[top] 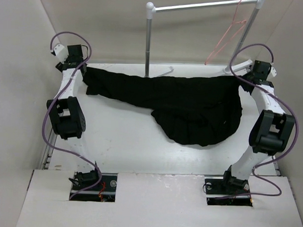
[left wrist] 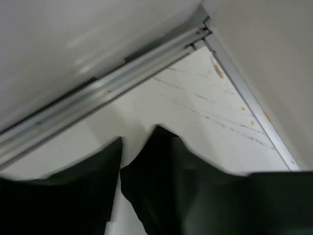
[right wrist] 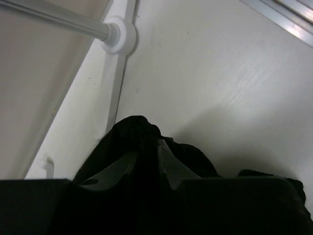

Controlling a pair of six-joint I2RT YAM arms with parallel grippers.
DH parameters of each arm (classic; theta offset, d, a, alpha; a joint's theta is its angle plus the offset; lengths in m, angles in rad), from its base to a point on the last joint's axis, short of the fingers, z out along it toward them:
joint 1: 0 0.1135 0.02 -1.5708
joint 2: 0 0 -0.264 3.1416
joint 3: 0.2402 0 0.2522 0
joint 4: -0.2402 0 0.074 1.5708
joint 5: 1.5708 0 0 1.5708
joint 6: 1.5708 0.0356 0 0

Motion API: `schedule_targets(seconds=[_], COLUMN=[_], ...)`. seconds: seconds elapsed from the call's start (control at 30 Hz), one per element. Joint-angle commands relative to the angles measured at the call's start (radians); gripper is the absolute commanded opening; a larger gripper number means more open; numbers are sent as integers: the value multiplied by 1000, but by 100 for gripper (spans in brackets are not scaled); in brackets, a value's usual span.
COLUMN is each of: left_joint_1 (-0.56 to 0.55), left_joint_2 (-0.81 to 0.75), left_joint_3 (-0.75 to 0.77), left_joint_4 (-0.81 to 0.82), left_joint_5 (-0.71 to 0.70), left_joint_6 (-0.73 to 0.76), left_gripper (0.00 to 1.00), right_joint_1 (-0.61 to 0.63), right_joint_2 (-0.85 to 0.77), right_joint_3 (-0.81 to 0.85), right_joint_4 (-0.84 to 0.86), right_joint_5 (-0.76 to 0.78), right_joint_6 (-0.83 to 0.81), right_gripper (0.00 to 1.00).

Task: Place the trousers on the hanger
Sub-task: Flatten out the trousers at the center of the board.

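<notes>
The black trousers [top: 191, 105] hang stretched across the back of the table between my two grippers, sagging in a wide fold at centre right. My left gripper [top: 85, 71] is letting go of one end at the back left; in the blurred left wrist view black cloth [left wrist: 181, 196] covers the jaws [left wrist: 120, 169]. My right gripper [top: 241, 77] holds the other end at the back right; its wrist view shows both fingers [right wrist: 168, 164] shut on a bunch of cloth [right wrist: 132, 129]. The pinkish-red wire hanger [top: 225, 39] hangs from the rack bar, above and behind the right gripper.
The grey clothes rack [top: 149, 38] with white joints stands at the back, with its post behind the trousers. Its bar and a joint [right wrist: 117, 34] show in the right wrist view. An aluminium rail [left wrist: 98, 93] runs along the table's back left corner. Walls close in on both sides.
</notes>
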State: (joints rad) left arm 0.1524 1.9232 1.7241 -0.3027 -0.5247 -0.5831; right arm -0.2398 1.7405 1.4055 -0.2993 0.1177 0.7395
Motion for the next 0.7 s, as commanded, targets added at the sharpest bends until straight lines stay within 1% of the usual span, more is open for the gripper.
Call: schedule_targets(seconds=[0.0, 0.03, 0.07, 0.1, 0.13, 0.17, 0.2, 0.23, 0.27, 0.3, 0.33, 0.4, 0.43, 0.47, 0.5, 0.53, 0.57, 0.67], left_joint_1=[-35, -55, -78, -95, -133, -162, -203, -277, -355, -445, -540, -709, -771, -818, -845, -863, -877, -888], left_joint_2=[-33, -80, -142, -195, -289, -350, -427, -519, -574, -605, -616, -590, -569, -540, -517, -495, -472, -383], left_joint_3=[28, -24, -90, -150, -252, -321, -407, -514, -587, -647, -691, -754, -777, -790, -797, -804, -807, -792], left_joint_4=[86, 99, 103, 103, 102, 96, 90, 71, 57, 38, 15, -1, 5, 20, 42, 74, 120, 253], left_joint_5=[141, 146, 149, 149, 144, 143, 150, 164, 178, 199, 215, 233, 235, 236, 238, 239, 241, 276], left_joint_6=[-6, -3, -3, -4, -4, -9, -15, -35, -58, -79, -110, -185, -237, -280, -314, -342, -363, -386], left_gripper=[64, 72, 74, 75, 75, 71, 61, 50, 44, 39, 36, 35, 35, 35, 35, 38, 41, 45], right_joint_1=[9, 19, 26, 39, 59, 82, 114, 147, 179, 208, 237, 279, 296, 311, 326, 343, 360, 424], right_joint_2=[14, -2, -36, -77, -128, -187, -241, -287, -330, -376, -421, -504, -550, -594, -639, -685, -729, -838], right_joint_3=[144, 147, 136, 112, 74, 22, -32, -84, -136, -201, -267, -377, -426, -465, -496, -520, -540, -588], right_joint_4=[56, 39, 26, 16, 9, 15, 17, 14, 6, 6, 15, 6, -1, -11, -24, -43, -58, -118], right_joint_5=[11, 23, 39, 59, 75, 88, 106, 124, 144, 161, 168, 171, 163, 155, 149, 143, 134, 99], right_joint_6=[6, 0, -12, -28, -34, -48, -58, -69, -78, -80, -75, -45, -29, -20, -14, -8, -6, -11], right_gripper=[40, 54, 64, 70, 73, 75, 76, 76, 73, 64, 50, 18, 11, 9, 10, 11, 14, 18])
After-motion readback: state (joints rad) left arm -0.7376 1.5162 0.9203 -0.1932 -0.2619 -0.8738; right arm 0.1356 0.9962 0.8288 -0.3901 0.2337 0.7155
